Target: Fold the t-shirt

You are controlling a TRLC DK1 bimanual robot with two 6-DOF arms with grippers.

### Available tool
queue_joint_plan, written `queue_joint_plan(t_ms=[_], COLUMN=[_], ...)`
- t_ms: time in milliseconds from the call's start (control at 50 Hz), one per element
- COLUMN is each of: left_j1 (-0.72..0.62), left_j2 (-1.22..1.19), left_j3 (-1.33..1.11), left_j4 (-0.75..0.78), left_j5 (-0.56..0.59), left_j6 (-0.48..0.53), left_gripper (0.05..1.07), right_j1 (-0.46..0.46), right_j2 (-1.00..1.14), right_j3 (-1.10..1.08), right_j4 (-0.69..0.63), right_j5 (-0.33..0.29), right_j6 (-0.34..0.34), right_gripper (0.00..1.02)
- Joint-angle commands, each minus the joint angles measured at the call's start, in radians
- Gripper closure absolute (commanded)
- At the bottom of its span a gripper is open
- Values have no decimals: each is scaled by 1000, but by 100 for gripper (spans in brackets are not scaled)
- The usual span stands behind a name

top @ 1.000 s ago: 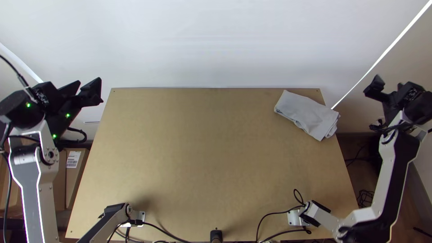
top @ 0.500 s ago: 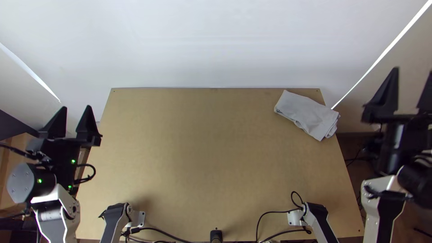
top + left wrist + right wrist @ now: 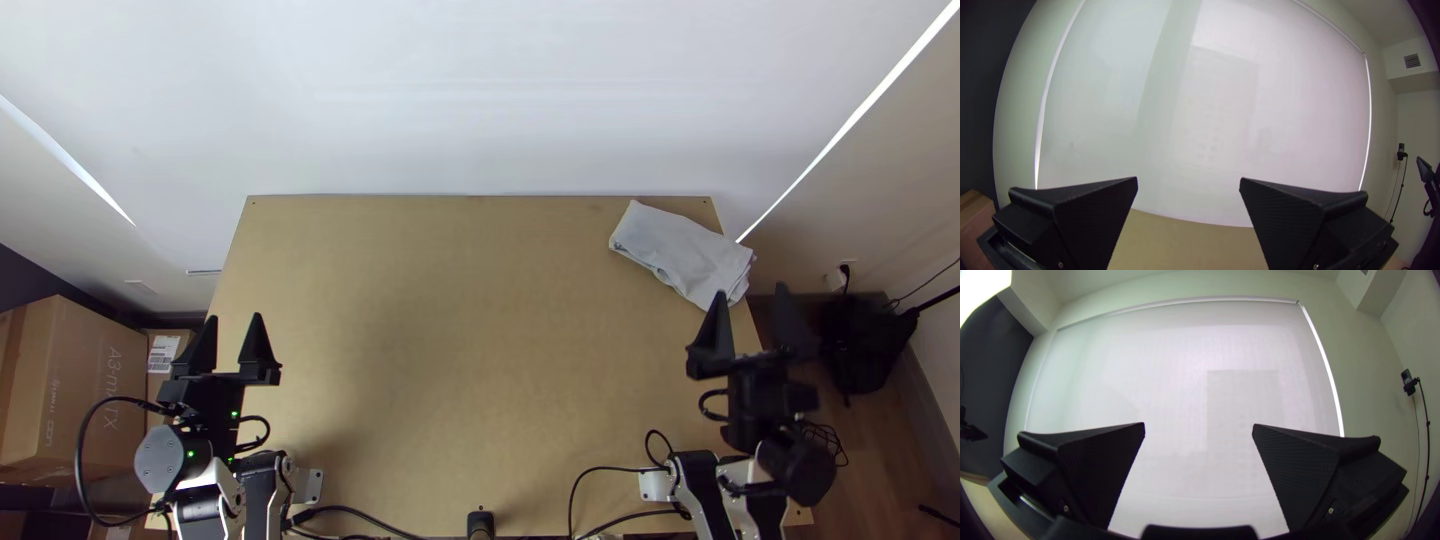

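Note:
In the top view a light grey t-shirt (image 3: pixel 685 250) lies as a compact folded bundle at the table's far right corner, its right end at the side edge. My left gripper (image 3: pixel 232 318) stands open over the table's left side, well away from the cloth. Just on the near side of the bundle is my right gripper (image 3: pixel 750 292), also open, over the right edge. The left wrist view has the left gripper (image 3: pixel 1188 180) with its fingers wide apart and nothing between them. Equally empty is the right gripper (image 3: pixel 1199 425) in the right wrist view.
The wooden table (image 3: pixel 480 300) spreads between the arms, with black cables (image 3: pixel 600 480) along its near edge. Cardboard boxes (image 3: pixel 80 390) stand beyond the left side. A pale blind (image 3: pixel 480 90) hangs behind the far edge.
Both arms have drawn back toward their bases and inward from the sides. The left gripper has come down the picture and right, the right gripper down and left. The t-shirt has not moved.

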Motion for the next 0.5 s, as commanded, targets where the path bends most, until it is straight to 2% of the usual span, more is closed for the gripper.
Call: queue_joint_plan(t_ms=[0,40,180,320,400,440,480], left_j1=[-3,-3,-32,-63,-67,-69,-70], left_j2=[-26,-26,-23,-28,-22,-20,-25], left_j3=[-76,-107,-227,-313,-337,-336,-336], left_j4=[-7,-7,-5,45,34,28,28], left_j5=[-6,-6,0,20,23,25,23], left_j6=[-50,-69,-147,-154,-159,-161,-157], left_gripper=[10,10,10,10,10,10,10], right_j1=[21,26,37,69,63,35,0], right_j2=[-185,-186,-185,-183,-183,-182,-176], right_j3=[-166,-235,-337,-337,-337,-332,-329], right_j4=[32,115,87,-181,-414,-529,-542], right_j5=[27,35,41,41,46,49,58], right_j6=[34,39,50,128,105,68,69], right_gripper=[3,3,3,3,3,3,3])
